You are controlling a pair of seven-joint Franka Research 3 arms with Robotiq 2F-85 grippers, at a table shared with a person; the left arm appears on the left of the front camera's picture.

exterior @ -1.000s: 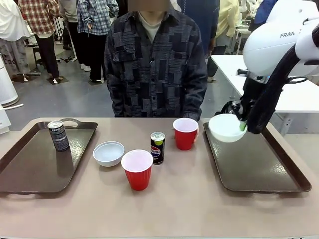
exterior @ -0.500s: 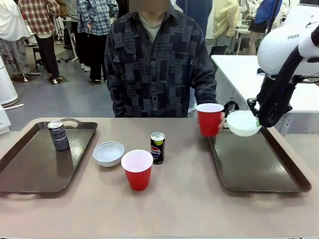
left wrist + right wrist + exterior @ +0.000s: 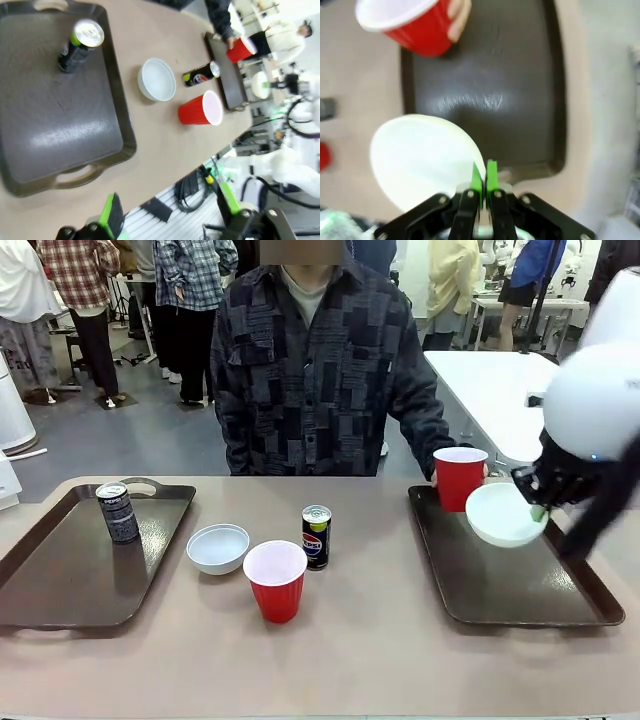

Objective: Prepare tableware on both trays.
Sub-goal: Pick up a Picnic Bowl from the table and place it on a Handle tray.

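Tableware is partly laid: the left tray (image 3: 60, 580) holds one can (image 3: 118, 512) at its one o'clock, while the second can (image 3: 316, 536), a bowl (image 3: 218, 547) and a red cup (image 3: 275, 580) stand on the table (image 3: 380, 650) between the trays. Over the right tray (image 3: 520, 590), at twelve o'clock, the right gripper (image 3: 484, 174) pinches the other bowl (image 3: 500, 515) by its rim, seemingly not yet set down, and a person's hand (image 3: 458, 15) holds the other cup (image 3: 460, 478) at the eleven o'clock corner. The left gripper (image 3: 170, 207) hangs spread and empty; three pieces look left to place.
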